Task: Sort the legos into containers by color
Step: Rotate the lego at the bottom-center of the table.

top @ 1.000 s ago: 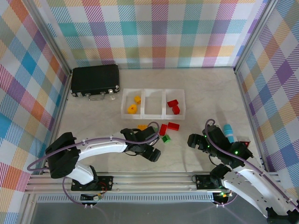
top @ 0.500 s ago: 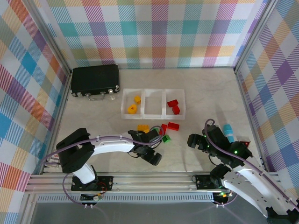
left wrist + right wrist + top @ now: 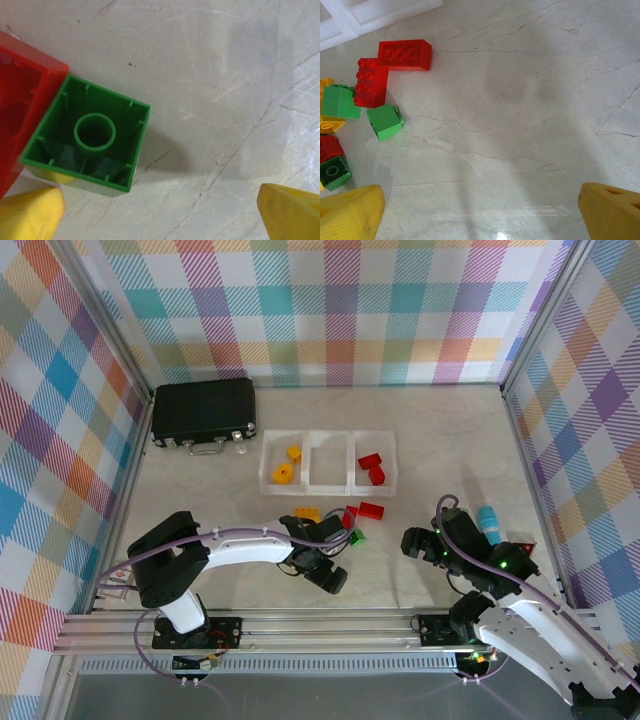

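Sorting in progress: the left gripper is hanging low over the table with its jaws spread wide and gripping nothing. An upturned green brick, hollow side up, is lying just ahead of one fingertip, off to that side of the gap. It is touching a red brick on the side away from the gap. The right gripper is also gaping wide and empty, with the loose legos in red, green and yellow-orange clustering well ahead of it, off to one side. Beyond both pairs of jaws, the containers are sitting in a row. The left tray is holding two orange pieces and the right tray two red pieces.
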Robot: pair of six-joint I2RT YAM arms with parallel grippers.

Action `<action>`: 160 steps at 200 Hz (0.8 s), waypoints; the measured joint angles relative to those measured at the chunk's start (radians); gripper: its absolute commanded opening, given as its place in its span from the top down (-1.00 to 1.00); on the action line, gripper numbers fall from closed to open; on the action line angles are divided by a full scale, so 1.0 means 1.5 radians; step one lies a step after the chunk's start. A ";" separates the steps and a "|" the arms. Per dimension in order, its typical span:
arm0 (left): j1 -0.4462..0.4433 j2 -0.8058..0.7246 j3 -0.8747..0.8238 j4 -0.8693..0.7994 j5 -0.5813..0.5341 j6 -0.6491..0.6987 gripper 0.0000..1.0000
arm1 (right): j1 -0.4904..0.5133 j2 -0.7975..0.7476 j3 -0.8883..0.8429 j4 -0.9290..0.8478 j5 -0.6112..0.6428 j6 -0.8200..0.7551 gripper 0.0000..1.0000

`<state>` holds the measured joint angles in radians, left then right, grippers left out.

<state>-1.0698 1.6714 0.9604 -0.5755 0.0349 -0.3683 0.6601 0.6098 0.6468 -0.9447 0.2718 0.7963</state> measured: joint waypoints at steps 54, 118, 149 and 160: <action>0.004 0.038 0.046 -0.051 0.003 0.027 -0.96 | 0.000 -0.006 0.000 -0.002 0.000 0.000 -0.98; 0.012 0.054 0.072 -0.005 0.001 0.061 -0.97 | 0.000 -0.006 0.000 -0.002 0.003 0.000 -0.98; 0.018 0.060 0.101 0.050 -0.007 0.083 -0.98 | 0.000 -0.006 0.000 -0.002 0.003 0.000 -0.98; 0.020 0.060 0.110 0.060 -0.010 0.090 -0.98 | 0.000 -0.006 0.000 -0.002 0.003 0.000 -0.98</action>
<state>-1.0405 1.7611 1.1259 -0.4862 0.0193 -0.2337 0.6601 0.6003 0.6468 -0.9482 0.2760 0.7963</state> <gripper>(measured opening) 0.988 0.990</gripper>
